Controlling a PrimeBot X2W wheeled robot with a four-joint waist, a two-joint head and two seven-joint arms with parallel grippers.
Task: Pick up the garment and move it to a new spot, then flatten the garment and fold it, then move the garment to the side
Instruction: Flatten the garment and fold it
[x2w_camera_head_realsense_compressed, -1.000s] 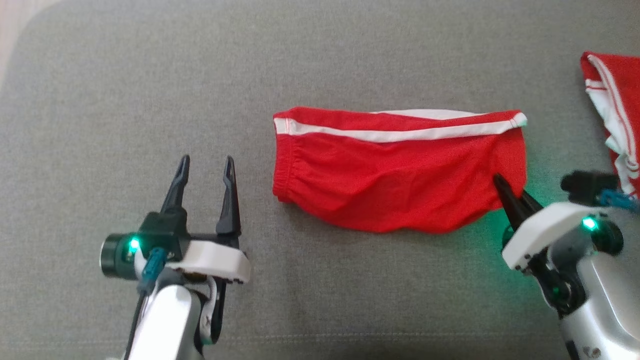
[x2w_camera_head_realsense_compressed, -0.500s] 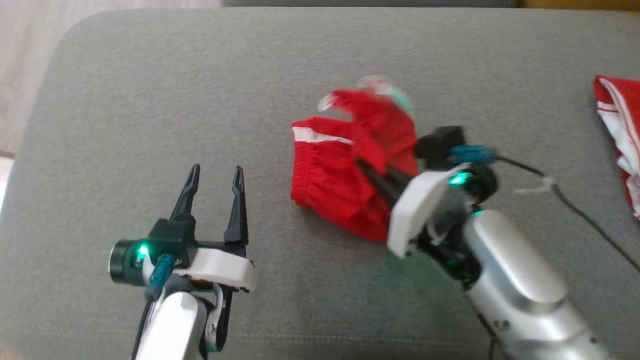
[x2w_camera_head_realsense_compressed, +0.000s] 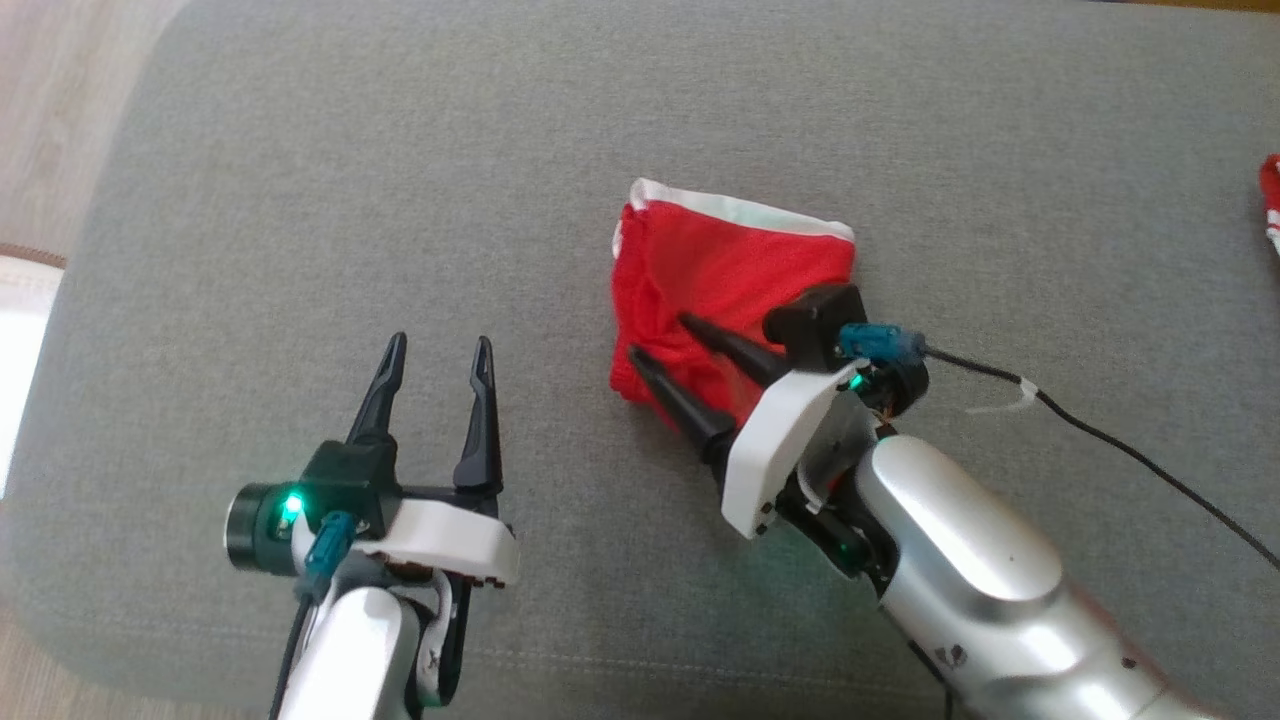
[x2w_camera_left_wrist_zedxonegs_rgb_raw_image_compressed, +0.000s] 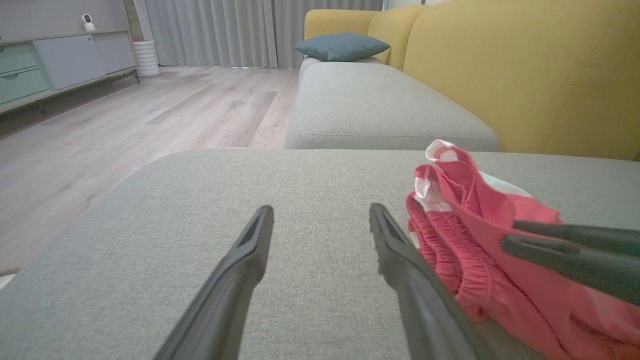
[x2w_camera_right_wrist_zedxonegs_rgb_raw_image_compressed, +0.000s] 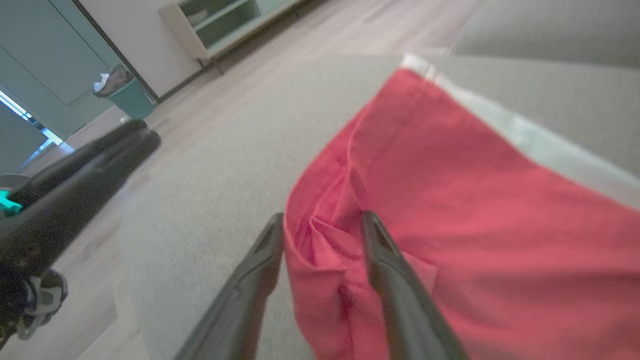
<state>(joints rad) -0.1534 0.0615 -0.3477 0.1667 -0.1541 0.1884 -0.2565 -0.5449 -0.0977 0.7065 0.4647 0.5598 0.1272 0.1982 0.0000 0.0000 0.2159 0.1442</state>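
The left pincer (x2w_camera_head_realsense_compressed: 440, 343) sits near and to the left, its two long dark fingers spread wide, pointing straight toward the far side. Its pale forearm (x2w_camera_head_realsense_compressed: 345, 650) comes up from the near edge. The right pincer (x2w_camera_head_realsense_compressed: 658, 335) reaches in from the near right on a silver forearm (x2w_camera_head_realsense_compressed: 950, 550), slanting toward the far left, with its fingers parted and a clear gap between the tips. The two pincers stand apart, the right one farther out than the left
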